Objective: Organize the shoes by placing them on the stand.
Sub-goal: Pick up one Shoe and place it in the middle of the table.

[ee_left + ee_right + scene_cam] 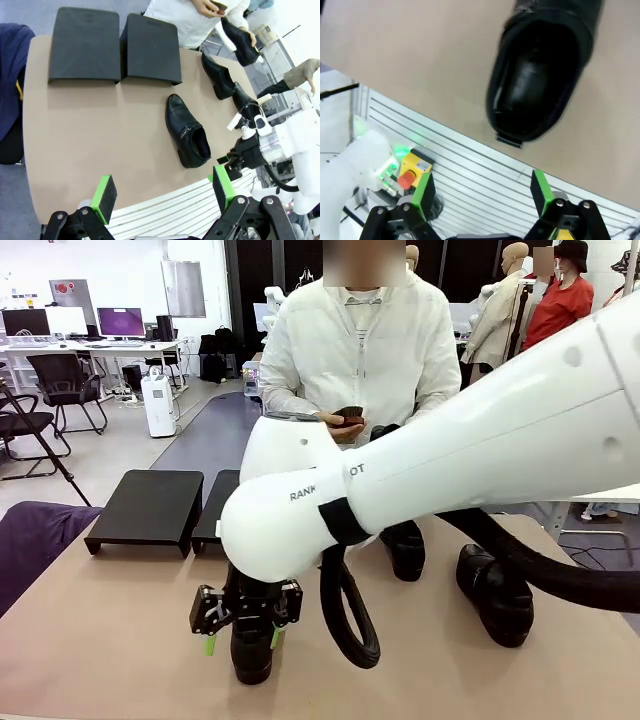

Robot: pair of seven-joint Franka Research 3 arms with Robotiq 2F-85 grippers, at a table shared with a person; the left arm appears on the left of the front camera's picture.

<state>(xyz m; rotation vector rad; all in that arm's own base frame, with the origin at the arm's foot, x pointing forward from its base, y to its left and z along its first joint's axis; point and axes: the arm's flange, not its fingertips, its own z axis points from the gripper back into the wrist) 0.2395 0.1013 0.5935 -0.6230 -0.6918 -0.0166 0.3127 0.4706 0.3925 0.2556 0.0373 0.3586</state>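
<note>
The right gripper [243, 640] hangs wide open just over the nearest shoe [252, 660], apparently lining up a grasp; the left gripper [163, 190] hovers open high above (clear of the work). The stand [145, 508] sits bare at far left

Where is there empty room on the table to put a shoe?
Both tops of the stand are bare. So is the left part of the table, between the stand and the near edge. The right side is crowded with shoes.
</note>
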